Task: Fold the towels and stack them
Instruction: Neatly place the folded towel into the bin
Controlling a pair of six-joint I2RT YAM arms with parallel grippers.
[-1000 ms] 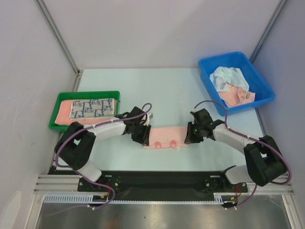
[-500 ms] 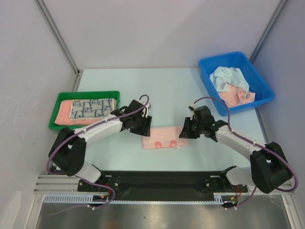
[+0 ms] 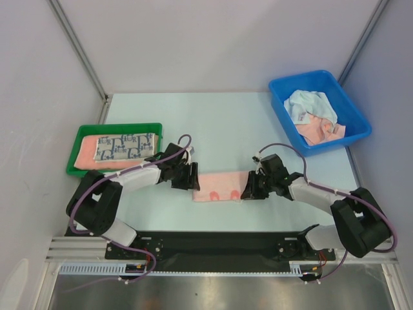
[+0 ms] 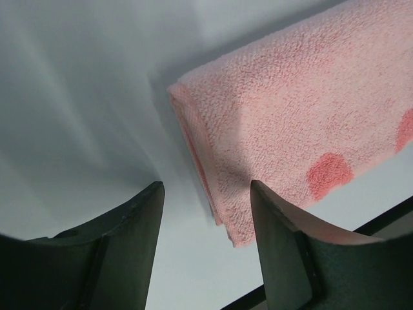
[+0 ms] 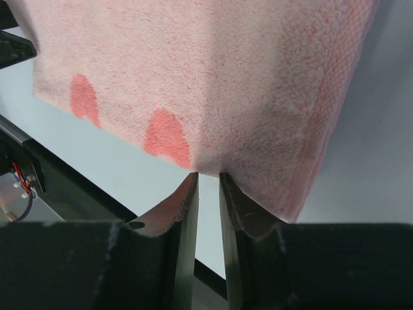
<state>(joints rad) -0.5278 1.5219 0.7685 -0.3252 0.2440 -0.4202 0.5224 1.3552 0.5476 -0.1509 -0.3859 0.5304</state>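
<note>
Towel on table between tray and bin

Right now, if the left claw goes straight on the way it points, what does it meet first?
Probably the pink towel: its folded end lies just ahead of the open left claw, nothing between them. Depth is unclear.

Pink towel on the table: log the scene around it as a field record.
pink towel: folded strip, flat on the table between the arms
left end effector: open, at the towel's left end, not gripping
right end effector: pinching the towel's right edge
tray: folded towels, patterned one on top
bin: loose towels, white and pink
</note>
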